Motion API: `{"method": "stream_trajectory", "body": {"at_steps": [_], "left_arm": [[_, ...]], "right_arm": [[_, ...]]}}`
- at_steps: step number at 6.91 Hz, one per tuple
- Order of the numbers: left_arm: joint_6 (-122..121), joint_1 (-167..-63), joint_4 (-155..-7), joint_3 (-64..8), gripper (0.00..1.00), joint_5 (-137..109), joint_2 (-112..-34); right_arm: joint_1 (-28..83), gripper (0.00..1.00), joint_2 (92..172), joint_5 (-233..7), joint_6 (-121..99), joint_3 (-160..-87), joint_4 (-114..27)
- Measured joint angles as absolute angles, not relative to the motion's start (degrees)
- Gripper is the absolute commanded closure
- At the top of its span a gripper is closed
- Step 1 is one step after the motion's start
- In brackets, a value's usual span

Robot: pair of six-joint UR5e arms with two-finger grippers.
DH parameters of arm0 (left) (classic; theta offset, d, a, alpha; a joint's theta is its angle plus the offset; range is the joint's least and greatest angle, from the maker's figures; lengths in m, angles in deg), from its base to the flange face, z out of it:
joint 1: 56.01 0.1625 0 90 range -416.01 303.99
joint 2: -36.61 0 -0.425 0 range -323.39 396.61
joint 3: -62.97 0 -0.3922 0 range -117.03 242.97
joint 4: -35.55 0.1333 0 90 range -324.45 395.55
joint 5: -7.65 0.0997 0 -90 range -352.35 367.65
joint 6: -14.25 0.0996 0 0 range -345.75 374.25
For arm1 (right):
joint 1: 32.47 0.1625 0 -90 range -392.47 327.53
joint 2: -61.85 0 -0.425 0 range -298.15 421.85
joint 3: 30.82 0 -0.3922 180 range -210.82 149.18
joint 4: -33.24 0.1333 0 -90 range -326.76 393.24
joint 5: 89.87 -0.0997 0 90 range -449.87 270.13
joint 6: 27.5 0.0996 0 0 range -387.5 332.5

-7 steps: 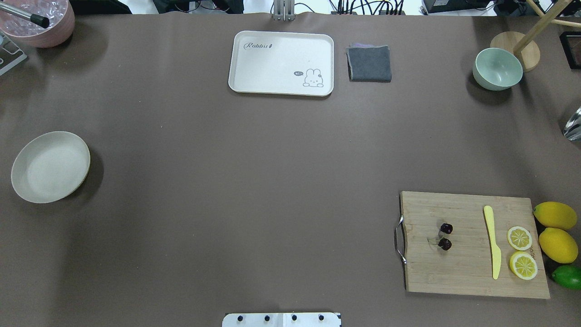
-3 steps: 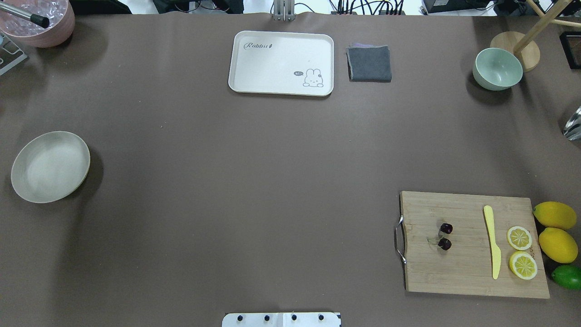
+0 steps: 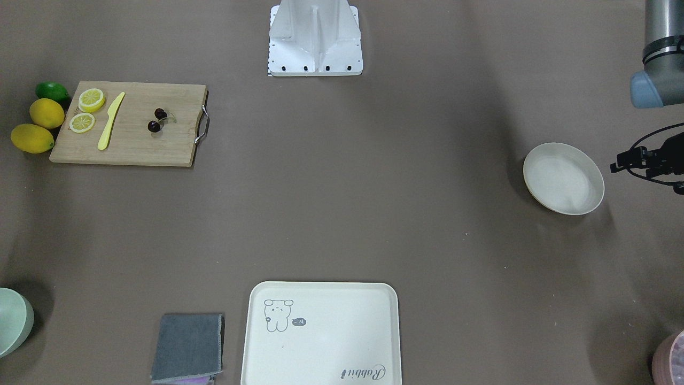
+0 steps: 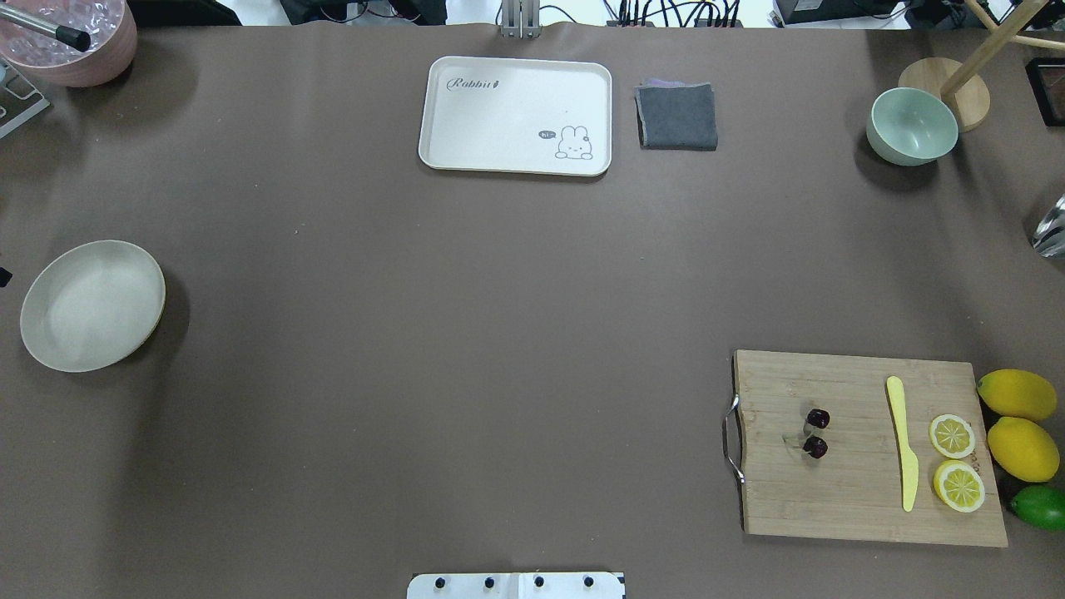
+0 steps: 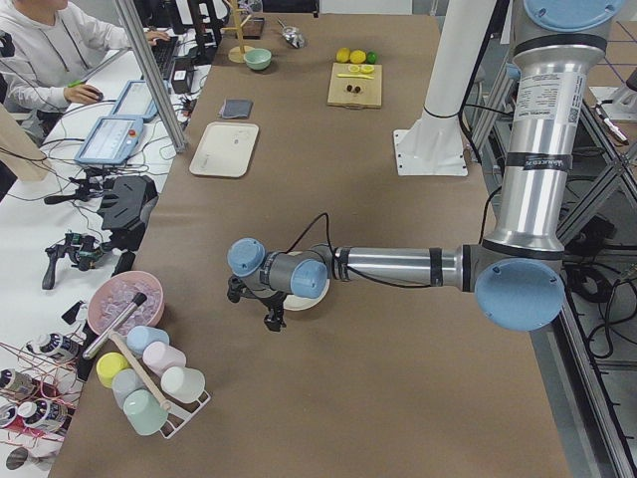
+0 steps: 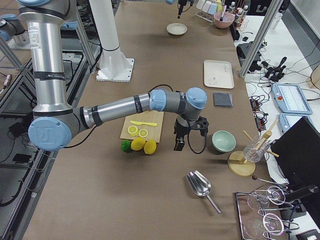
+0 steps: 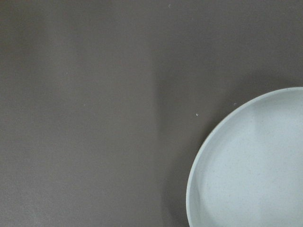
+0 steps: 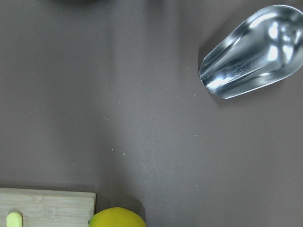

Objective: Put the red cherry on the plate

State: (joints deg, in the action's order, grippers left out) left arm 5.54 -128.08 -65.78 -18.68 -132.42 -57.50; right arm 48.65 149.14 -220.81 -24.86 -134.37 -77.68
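A wide bench [image 4: 499, 291] under a matte, smooth brown cover fills the room's middle, with aluminium posts and cluttered desks along one side. The left pincer [image 5: 254, 304] hangs low just beside the plate, the right pincer [image 6: 179, 144] over bare cover past the lemons; whether either is spread or pressed together I cannot tell. A rectangular bamboo cutting board [image 4: 857, 507] with a wire handle lies near the robot's right. A cream rounded-corner tray [image 4: 516, 83] with a rabbit drawing sits at the far edge, beside a folded grey cloth [image 4: 677, 116]. The plate [image 4: 91, 306], round, shallow, cream-white and bare, rests far to the left. Two whole lemons [image 4: 1019, 420] touch the board's outer end. The red cherry [image 4: 816, 433], two glossy dark balls on pale stems, lies on the board, well apart from the plate
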Motion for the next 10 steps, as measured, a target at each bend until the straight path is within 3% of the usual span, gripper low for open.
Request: {"method": "stream_trajectory", "body": {"at_steps": [9, 10], "left_arm": [[-5.7, -124.1, -82.0, -12.2, 0.06, -131.2, -57.3], [-7.5, -123.4, -83.2, -12.2, 0.2, -131.1, -57.3]], "right_arm": [[48.7, 0.0, 148.8, -220.7, -24.9, -133.9, -77.7], [48.7, 0.0, 148.7, -220.6, -24.9, -133.9, -77.7]]}}
